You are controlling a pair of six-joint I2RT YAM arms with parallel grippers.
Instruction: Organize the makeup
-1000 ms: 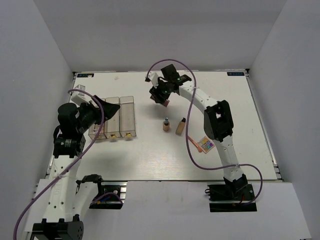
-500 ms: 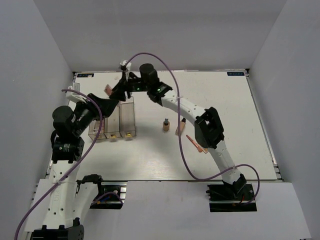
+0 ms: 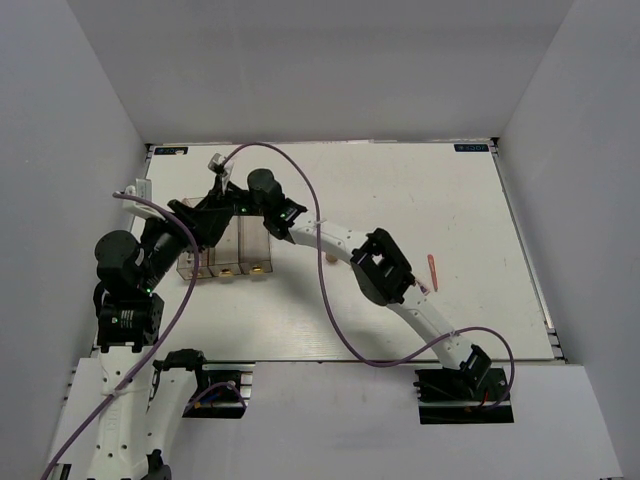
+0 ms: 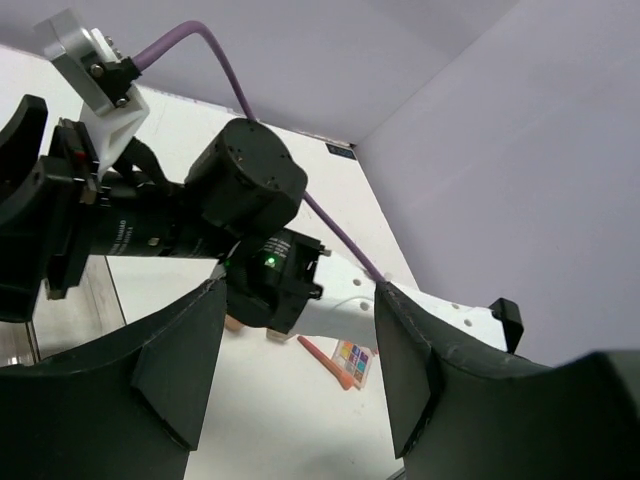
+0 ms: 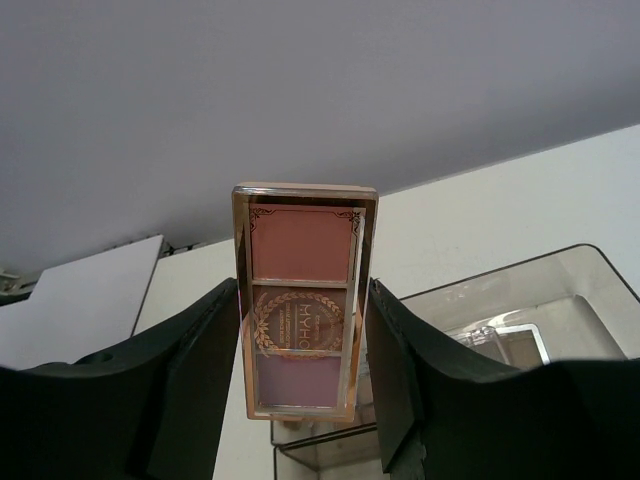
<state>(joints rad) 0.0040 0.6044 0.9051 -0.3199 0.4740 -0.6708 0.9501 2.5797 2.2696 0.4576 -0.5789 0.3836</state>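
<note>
My right gripper [image 5: 303, 330] is shut on a gold-framed pink palette [image 5: 303, 300] with pink, brown and mauve pans, held upright above the clear three-compartment box [image 5: 510, 320]. In the top view the right gripper [image 3: 200, 210] reaches far left over the box [image 3: 258, 255]. My left gripper [image 4: 295, 400] is open and empty, close beside it [image 3: 190, 240]. A pink-red pencil [image 3: 432, 272] lies right of the right elbow. The left wrist view shows the pencil [image 4: 322, 352], the multicolour palette [image 4: 355, 362] and a beige bottle [image 4: 235, 322] partly hidden under the right arm.
The right arm [image 3: 340, 245] stretches across the table's middle and covers the bottles in the top view. White walls close the table on the left, back and right. A purple cable [image 3: 300, 190] loops above the right arm.
The right arm has swung left from the back middle of the table to over the clear box, carrying the pink palette. The left arm has drawn back a little toward its base.
</note>
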